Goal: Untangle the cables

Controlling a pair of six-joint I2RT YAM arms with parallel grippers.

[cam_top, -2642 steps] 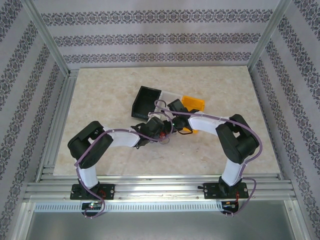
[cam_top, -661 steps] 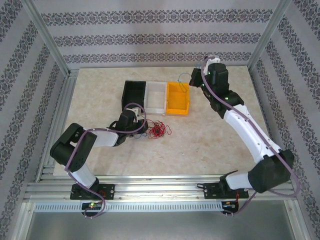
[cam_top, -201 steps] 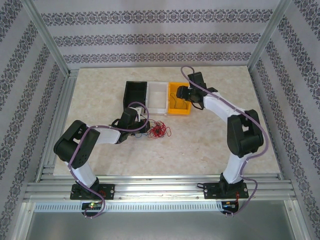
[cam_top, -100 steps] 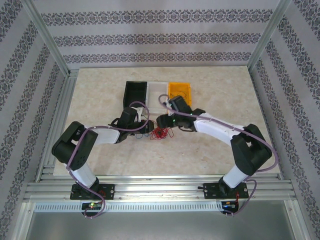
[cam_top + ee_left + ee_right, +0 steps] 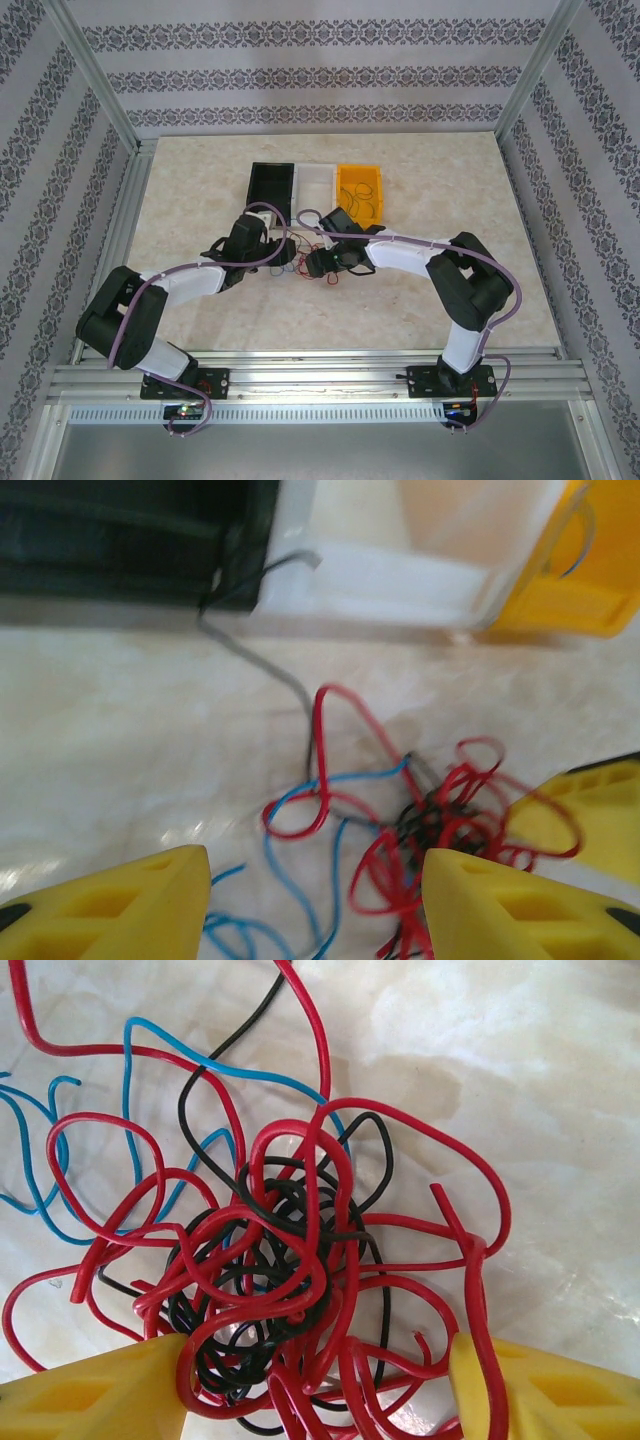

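**Overhead view.** The table (image 5: 200,190) has a pale, marble-patterned top. An aluminium frame (image 5: 300,375) runs along its near edge, and walls (image 5: 300,75) papered in ornamental stripes enclose it. A black bin (image 5: 270,167), a white bin (image 5: 316,170) and a yellow bin (image 5: 360,170) stand side by side at the centre. The cables (image 5: 312,246) lie on the table just in front of the bins, between the left gripper (image 5: 288,262) and the right gripper (image 5: 318,264).

**Left wrist view.** The left gripper (image 5: 315,905) is released, its jaws wide apart. The cables (image 5: 400,830) lie just ahead of it, red, blue and black. One dark strand runs up to the corner of the black bin (image 5: 120,540).

**Right wrist view.** The right gripper (image 5: 320,1395) is released too. Its jaws straddle the near part of the cables (image 5: 290,1260), and red loops touch both fingers (image 5: 90,1400).

**Change since one second ago.** You will see that the right gripper has left the yellow bin and come down onto the bundle. The left arm's elbow has swung out toward the near left corner.
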